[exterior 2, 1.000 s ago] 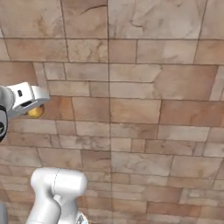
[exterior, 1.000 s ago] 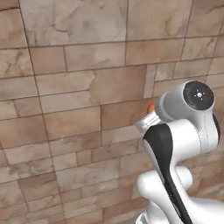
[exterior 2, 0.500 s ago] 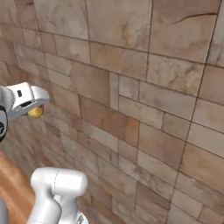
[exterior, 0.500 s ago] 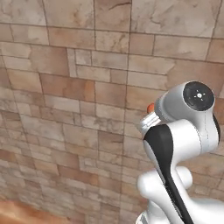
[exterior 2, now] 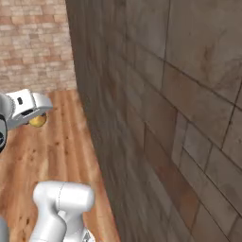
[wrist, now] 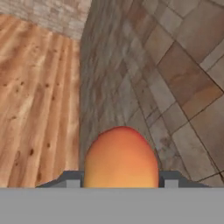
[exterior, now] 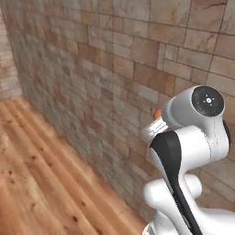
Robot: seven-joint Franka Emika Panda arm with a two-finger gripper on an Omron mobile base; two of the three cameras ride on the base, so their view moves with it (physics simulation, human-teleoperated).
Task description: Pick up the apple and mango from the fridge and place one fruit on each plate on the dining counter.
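The hand is closed on the mango — the fruit sits between the two fingers and hides most of them in the hand view. It is smooth and rounded, orange with a red top and a yellower side. In the right base view the mango shows just under the white wrist, above the wooden floor. In the left base view it is almost hidden behind the arm — only a small orange spot near the brick wall.
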